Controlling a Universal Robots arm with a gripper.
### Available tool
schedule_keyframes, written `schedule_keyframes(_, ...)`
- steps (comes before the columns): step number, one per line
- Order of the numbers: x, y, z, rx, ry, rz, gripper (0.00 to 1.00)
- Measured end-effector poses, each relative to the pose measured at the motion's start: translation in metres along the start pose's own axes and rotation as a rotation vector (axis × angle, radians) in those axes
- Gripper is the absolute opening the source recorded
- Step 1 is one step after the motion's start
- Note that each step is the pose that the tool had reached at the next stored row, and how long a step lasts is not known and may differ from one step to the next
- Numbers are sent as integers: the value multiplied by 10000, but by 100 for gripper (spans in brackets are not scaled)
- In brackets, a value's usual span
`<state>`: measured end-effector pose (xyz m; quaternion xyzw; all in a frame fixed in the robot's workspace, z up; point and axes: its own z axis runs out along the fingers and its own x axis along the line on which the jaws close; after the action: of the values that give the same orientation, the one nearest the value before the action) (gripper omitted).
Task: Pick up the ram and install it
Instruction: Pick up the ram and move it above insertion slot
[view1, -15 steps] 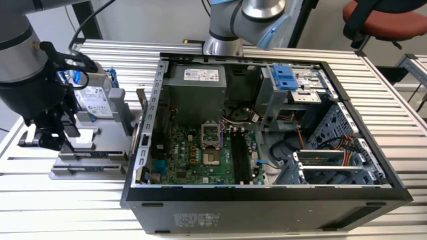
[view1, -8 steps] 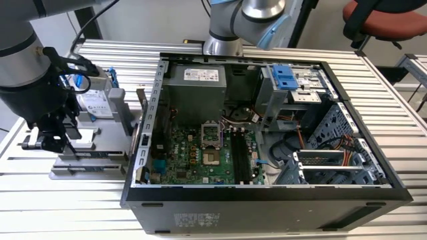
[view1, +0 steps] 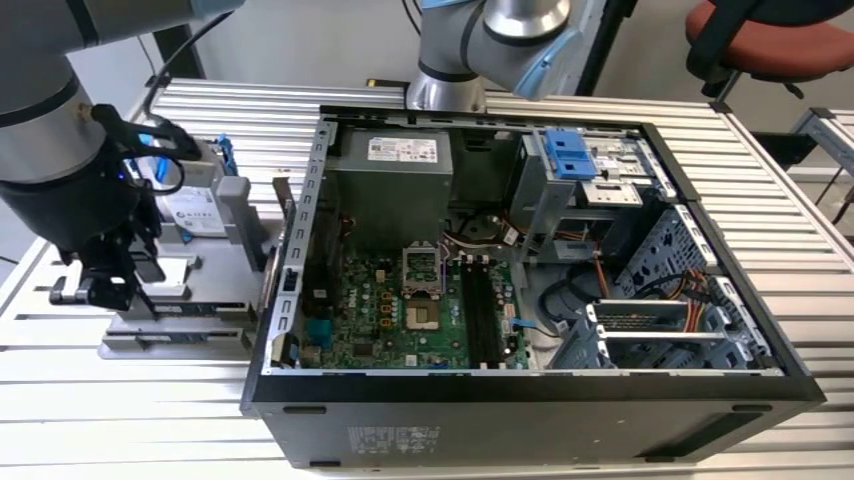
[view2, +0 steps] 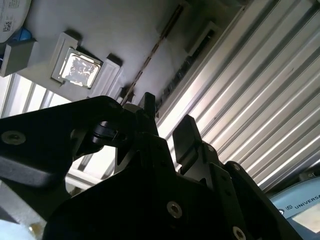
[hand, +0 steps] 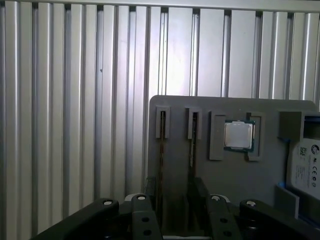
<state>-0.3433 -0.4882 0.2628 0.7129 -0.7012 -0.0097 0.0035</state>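
Over the grey holder (hand: 250, 180), the gripper (hand: 174, 187) is held released and empty near the ram (hand: 161, 150), which is kept on edge in a holder slot, presumably so both faces can be pinched.

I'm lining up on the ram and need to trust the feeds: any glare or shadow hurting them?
Second wrist view: the gripper is a backlit dark mass, and glare washes out the square part. First wrist view: even light, the ram shows edge-on in the grey tray.
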Motion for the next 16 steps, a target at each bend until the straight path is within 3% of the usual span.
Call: schedule_keyframes(16, 17, -9, 159, 0, 2, -2, 100)
